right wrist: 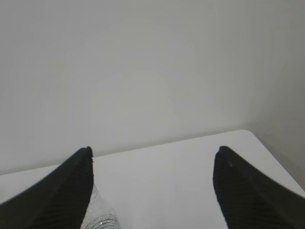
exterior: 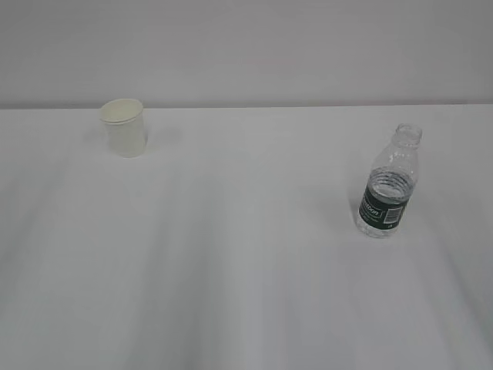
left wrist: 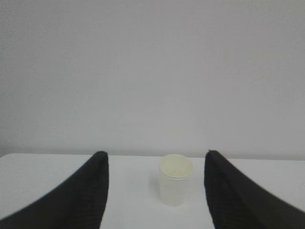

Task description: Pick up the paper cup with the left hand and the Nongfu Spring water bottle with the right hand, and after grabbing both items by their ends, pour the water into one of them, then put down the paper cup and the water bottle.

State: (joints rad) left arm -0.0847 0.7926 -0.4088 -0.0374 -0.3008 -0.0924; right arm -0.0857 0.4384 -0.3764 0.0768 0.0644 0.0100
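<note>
Near far table edge (exterior: 246, 108): paper cup (exterior: 124, 128) (untouched); both grippers spread, empty.

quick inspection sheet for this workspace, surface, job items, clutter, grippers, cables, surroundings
surface: white table, bare apart from two items
paper cup: upright at the far left, free of any grip
water bottle: upright at the right, no cap, water partway up, free of any grip
clutter: nothing seen
left gripper: open, cup ahead between the fingers, not touching
right gripper: open, bottle top by its left finger, contact unclear
cables: nothing seen
surroundings: plain pale wall
</note>
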